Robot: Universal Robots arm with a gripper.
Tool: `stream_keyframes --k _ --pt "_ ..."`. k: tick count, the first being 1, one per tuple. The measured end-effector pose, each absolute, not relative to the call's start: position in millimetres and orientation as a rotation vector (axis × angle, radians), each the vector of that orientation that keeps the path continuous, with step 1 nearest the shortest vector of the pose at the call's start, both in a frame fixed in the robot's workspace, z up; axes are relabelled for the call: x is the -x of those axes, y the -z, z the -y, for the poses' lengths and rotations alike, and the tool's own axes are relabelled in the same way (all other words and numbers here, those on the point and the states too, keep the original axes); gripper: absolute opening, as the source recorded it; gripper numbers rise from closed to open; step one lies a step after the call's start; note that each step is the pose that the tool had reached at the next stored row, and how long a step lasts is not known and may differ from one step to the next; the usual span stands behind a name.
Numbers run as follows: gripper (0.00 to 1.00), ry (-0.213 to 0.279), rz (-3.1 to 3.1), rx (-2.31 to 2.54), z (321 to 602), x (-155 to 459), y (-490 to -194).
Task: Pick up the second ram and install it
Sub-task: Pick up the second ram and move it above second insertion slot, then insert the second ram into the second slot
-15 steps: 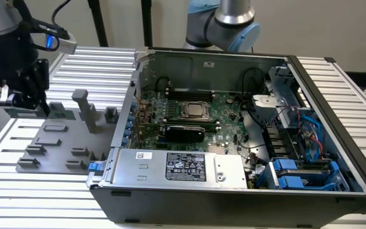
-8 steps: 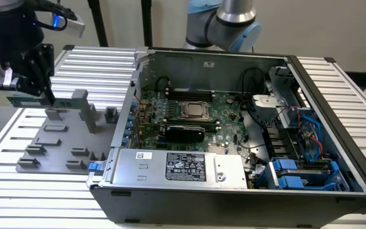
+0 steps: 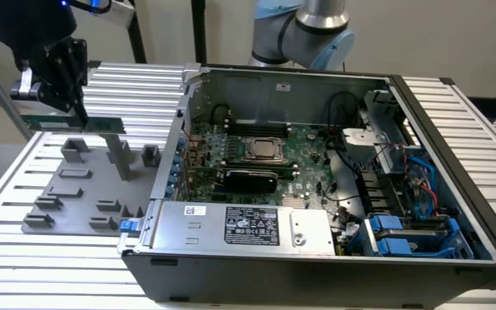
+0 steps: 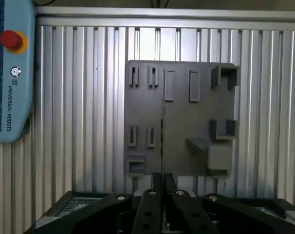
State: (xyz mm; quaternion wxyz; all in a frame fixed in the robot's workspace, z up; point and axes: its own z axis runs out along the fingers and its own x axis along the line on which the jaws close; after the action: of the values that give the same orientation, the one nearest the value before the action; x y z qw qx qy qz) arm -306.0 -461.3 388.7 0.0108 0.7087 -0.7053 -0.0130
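The gripper [image 3: 79, 118] is pressed together on the second ram [image 3: 103, 125]. It pinches the stick by its upper edge, so the stick hangs level and lengthwise under the fingers and juts out past them on both sides. The stick is in the air, directly above the grey tray [image 3: 75, 194] and clear of it. The computer case [image 3: 317, 281] sits off to the gripper's side, toward the exterior view's right, with the motherboard [image 3: 309, 139] lying open inside.

In the wrist view the stick shows edge-on (little more than a thin dark line running out from between the fingertips), so its chips cannot be made out there. In the exterior view the black gripper body covers part of the stick's top edge.

The stick is a thin, narrow green board. The tray is a flat matte grey slab with raised slots and a few upright posts. It rests on a table [image 3: 24, 271] of ribbed silvery metal slats. The case is dark outside, with bare metal walls inside. A pale blue pendant [image 4: 11, 73] with a red button [image 4: 11, 39] lies on the slats, apart from the tray.
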Motion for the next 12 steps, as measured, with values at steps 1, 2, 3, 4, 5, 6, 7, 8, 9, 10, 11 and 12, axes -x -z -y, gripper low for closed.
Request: stream_keyframes --k 1,2,3,4,5,6,7,8,9,10,11,12 --pt "0.0 0.041 2.2 -2.211 461 302 -391" --pt "0.0 0.041 2.2 -2.211 461 298 -394" --pt "0.0 0.041 2.201 -2.212 460 294 -396" --pt "0.0 0.041 2.201 -2.211 460 290 -398" --pt "0.0 0.041 2.201 -2.212 460 286 -400" --pt "0.0 0.042 2.201 -2.212 460 282 -402" --pt "0.0 0.042 2.201 -2.212 460 278 -404" --pt "0.0 0.043 2.201 -2.212 460 273 -406" --pt "0.0 0.043 2.202 -2.213 459 269 -408" --pt "0.0 0.044 2.202 -2.213 459 264 -409" --pt "0.0 0.045 2.203 -2.213 459 260 -411" --pt "0.0 0.048 2.203 -2.215 459 255 -412"
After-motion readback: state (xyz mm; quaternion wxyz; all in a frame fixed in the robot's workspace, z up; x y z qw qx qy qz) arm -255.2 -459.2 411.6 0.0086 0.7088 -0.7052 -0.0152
